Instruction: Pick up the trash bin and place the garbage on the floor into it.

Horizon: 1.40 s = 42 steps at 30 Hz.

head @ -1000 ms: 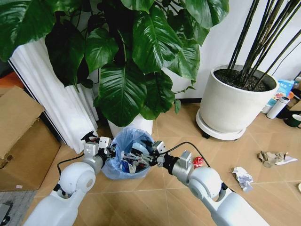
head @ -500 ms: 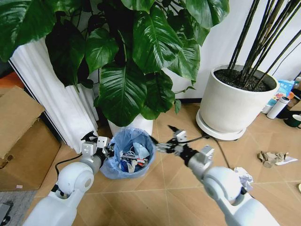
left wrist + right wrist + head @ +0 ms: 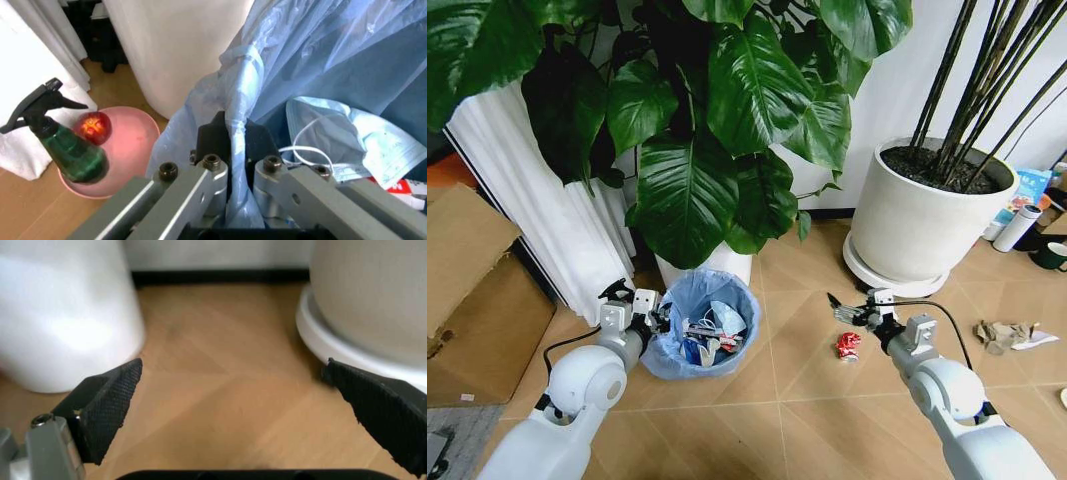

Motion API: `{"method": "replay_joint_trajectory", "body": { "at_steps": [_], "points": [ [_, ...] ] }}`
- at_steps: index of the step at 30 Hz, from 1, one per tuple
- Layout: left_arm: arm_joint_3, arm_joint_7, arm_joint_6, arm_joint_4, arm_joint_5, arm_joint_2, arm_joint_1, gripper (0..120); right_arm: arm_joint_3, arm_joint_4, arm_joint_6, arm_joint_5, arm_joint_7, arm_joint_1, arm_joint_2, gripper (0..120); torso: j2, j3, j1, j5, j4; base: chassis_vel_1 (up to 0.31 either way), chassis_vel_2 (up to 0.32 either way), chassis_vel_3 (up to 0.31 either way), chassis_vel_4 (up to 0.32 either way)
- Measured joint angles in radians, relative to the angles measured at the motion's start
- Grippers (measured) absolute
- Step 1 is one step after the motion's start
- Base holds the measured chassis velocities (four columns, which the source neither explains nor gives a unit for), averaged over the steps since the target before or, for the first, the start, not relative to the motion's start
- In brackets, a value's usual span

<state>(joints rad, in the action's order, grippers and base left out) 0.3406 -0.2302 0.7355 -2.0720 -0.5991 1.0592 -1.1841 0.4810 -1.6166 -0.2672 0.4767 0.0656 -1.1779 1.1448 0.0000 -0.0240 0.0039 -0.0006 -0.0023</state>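
You have the floor (image 3: 807, 390) spread out in front of you, its chevron boards running between the two white plant pots (image 3: 927, 215). The trash bin (image 3: 697, 325) stands on it below the big leafy plant, just in front of the nearer pot, its blue bag already holding a face mask and wrappers. Your left gripper (image 3: 642, 308) is clamped on the bin's left rim; in the left wrist view its fingers (image 3: 212, 145) pinch a fold of the blue bag. Your right gripper (image 3: 845, 308) hangs with its jaws spread wide and empty, above and just behind a red wrapper (image 3: 847, 345). More garbage lies farther right: crumpled brown paper (image 3: 1002, 335) near the edge of your head view.
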Motion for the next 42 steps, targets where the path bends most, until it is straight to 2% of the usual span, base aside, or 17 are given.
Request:
{"method": "replay_joint_trajectory", "body": {
  "at_steps": [1, 3, 4, 5, 6, 15, 27, 36, 37, 39, 41, 42],
  "points": [
    [0.0, 0.0, 0.0, 0.0, 0.0, 0.0, 0.0, 0, 0.0, 0.0, 0.0, 0.0, 0.0, 0.0, 0.0, 100, 0.0, 0.0, 0.0, 0.0, 0.0, 0.0, 0.0, 0.0, 0.0],
    [0.0, 0.0, 0.0, -0.003, 0.0, -0.001, -0.002, 0, -0.019, 0.087, 0.007, 0.011, -0.017, 0.042, 0.024, 100, 0.0, 0.0, 0.0, 0.0, 0.0001, 0.0, 0.0, 0.0, 0.0],
    [0.0, 0.0, 0.0, -0.005, 0.0, -0.001, -0.003, 0, -0.032, 0.137, 0.017, 0.013, -0.031, 0.066, 0.038, 100, 0.0, 0.0, 0.0, 0.0, 0.0001, 0.0, 0.0, 0.0, 0.0],
    [0.001, -0.002, 0.0, -0.008, 0.001, -0.002, -0.007, 0, -0.062, 0.256, 0.04, 0.013, -0.056, 0.124, 0.071, 100, 0.0, 0.0, 0.0, -0.0004, 0.0002, 0.0, 0.0, 0.0, 0.0],
    [0.001, -0.003, 0.0, -0.008, 0.001, -0.002, -0.008, 0, -0.069, 0.292, 0.043, 0.013, -0.063, 0.139, 0.079, 100, 0.0, 0.0, 0.0, -0.0006, 0.0002, 0.0, 0.0, 0.0, 0.0],
    [-0.001, -0.006, 0.0, -0.004, 0.004, -0.003, -0.008, 0, -0.103, 0.507, 0.026, 0.021, -0.111, 0.215, 0.12, 100, 0.0, 0.0, 0.0, -0.0001, 0.0001, 0.0, 0.0, 0.0, 0.0],
    [-0.006, -0.005, 0.0, 0.006, 0.003, -0.006, 0.003, 0, -0.125, 0.644, 0.026, 0.017, -0.11, 0.271, 0.152, 100, 0.0, 0.0, 0.0, -0.0002, 0.0, 0.0, 0.0, 0.0, 0.0],
    [-0.005, -0.003, 0.0, 0.008, 0.003, -0.006, 0.005, 0, -0.128, 0.655, 0.021, 0.01, -0.118, 0.278, 0.157, 100, 0.0, 0.0, 0.0, -0.0003, 0.0, 0.0, 0.0, 0.0, 0.0],
    [-0.005, -0.002, 0.0, 0.008, 0.003, -0.006, 0.005, 0, -0.13, 0.663, 0.022, 0.007, -0.117, 0.283, 0.16, 91, 0.0, 0.0, 0.0, -0.0002, -0.0001, 0.0, 0.0, 0.0, 0.0],
    [-0.005, -0.002, 0.0, 0.008, 0.003, -0.006, 0.006, 0, -0.131, 0.666, 0.023, 0.006, -0.117, 0.285, 0.161, 90, 0.0, 0.0, 0.0, -0.0003, 0.0, 0.0, 0.0, 0.0, 0.0],
    [-0.005, -0.001, 0.0, 0.008, 0.002, -0.007, 0.007, 0, -0.132, 0.681, 0.028, 0.0, -0.117, 0.29, 0.167, 77, 0.0, 0.0, 0.0, -0.0001, 0.0, 0.0, 0.0, 0.0, 0.0],
    [-0.005, -0.001, 0.0, 0.008, 0.002, -0.007, 0.007, 0, -0.132, 0.681, 0.028, 0.0, -0.117, 0.29, 0.167, 77, 0.0, 0.0, 0.0, -0.0001, 0.0, 0.0, 0.0, 0.0, 0.0]
  ]
}}
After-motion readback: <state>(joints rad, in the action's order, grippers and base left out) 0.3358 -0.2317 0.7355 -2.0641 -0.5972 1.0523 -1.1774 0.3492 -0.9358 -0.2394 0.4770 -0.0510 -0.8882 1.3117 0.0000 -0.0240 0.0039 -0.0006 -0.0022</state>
